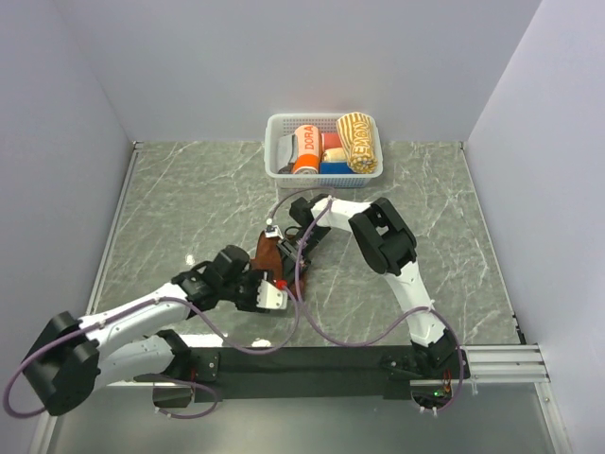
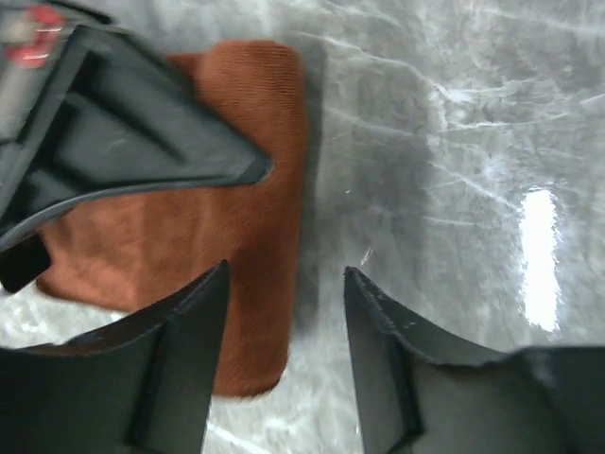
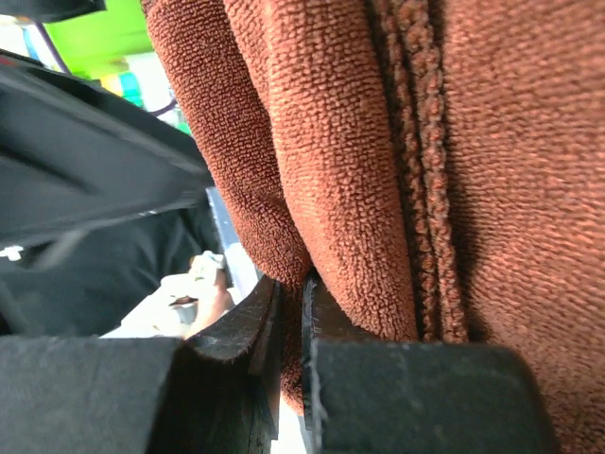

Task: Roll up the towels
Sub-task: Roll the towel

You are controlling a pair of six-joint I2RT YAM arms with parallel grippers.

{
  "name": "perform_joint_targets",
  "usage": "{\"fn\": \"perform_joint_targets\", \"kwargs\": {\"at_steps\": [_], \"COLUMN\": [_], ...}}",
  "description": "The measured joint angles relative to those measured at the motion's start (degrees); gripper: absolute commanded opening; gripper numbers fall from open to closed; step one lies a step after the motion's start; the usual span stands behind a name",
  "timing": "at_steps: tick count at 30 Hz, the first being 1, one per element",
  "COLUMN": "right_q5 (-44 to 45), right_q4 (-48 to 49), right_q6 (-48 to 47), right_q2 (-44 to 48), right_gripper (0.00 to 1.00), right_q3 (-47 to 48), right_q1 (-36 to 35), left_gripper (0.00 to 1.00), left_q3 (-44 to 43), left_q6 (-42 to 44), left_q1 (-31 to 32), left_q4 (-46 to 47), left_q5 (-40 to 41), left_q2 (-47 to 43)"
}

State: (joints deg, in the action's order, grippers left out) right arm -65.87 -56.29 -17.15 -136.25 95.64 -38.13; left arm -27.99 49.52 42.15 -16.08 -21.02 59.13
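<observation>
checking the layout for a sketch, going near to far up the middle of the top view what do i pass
base rail → left hand → rust-brown towel → white basket

orange roll (image 1: 305,149) in the basket (image 1: 275,151) reads "dora"; the striped roll's (image 1: 357,142) lettering reads "emon".

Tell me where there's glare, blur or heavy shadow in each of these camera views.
Top external: evenly lit and sharp, except for bright white glare on the table's near edge, left of the middle. Left wrist: a white glare streak on the table at the right, a dark shadow band along the right edge of the rust-brown towel, and the top-left corner is blurred. Right wrist: the towel's weave is sharp up close, and the background at the left is out of focus.
</observation>
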Motion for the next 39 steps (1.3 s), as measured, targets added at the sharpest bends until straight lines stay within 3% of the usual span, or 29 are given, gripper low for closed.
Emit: {"fn": "perform_joint_targets", "kwargs": {"at_steps": [9, 10, 12, 15, 21, 28, 31, 33, 34, 39], "right_q5": [-1.77, -1.77, -1.75, -1.66, -1.75, -2.05, -2.05, -2.01, -1.97, -0.72], "right_q4": [-2.43, -2.45, -2.58, -2.93, -3.80, -4.13, -4.15, -4.15, -4.17, -4.31], "right_q6": [0.15, 0.09, -0.22, -0.72, -2.21, -2.91, -3.02, -3.02, -3.02, -2.67], "right_q2": [-1.92, -1.92, -1.92, -1.97, -2.01, -2.01, -2.01, -2.01, -2.01, -0.98], "right_gripper": [0.00, 0.00, 0.00, 0.00, 0.00, 0.00, 0.00, 0.00, 0.05, 0.28], "right_q3": [1.57, 1.57, 1.62, 1.81, 1.79, 1.49, 1.49, 1.49, 1.49, 1.36], "right_q1": [0.57, 0.57, 0.57, 0.57, 0.55, 0.55, 0.57, 0.57, 0.57, 0.98], "left_gripper": [0.34, 0.35, 0.48, 0.59, 0.59, 0.56, 0.46, 0.29, 0.19, 0.01], "left_q3": [1.64, 1.64, 1.68, 2.67, 4.26, 2.60, 1.88, 0.94, 0.26, -5.09], "left_q6": [2.38, 2.36, 2.51, 2.49, 4.26, 5.05, 5.53, 5.77, 6.03, 6.56], "left_q1": [2.99, 3.02, 3.10, 3.19, 3.15, 3.10, 3.08, 3.04, 3.04, 1.86], "left_q4": [12.63, 12.81, 12.79, 12.31, 10.19, 11.54, 12.72, 12.72, 11.82, 3.82], "left_q5": [7.52, 7.76, 7.91, 7.89, 8.31, 8.81, 9.05, 9.18, 8.98, 6.10], "left_q2": [11.21, 11.21, 10.93, 9.03, 3.58, 9.84, 12.15, 13.42, 13.86, 16.37]}}
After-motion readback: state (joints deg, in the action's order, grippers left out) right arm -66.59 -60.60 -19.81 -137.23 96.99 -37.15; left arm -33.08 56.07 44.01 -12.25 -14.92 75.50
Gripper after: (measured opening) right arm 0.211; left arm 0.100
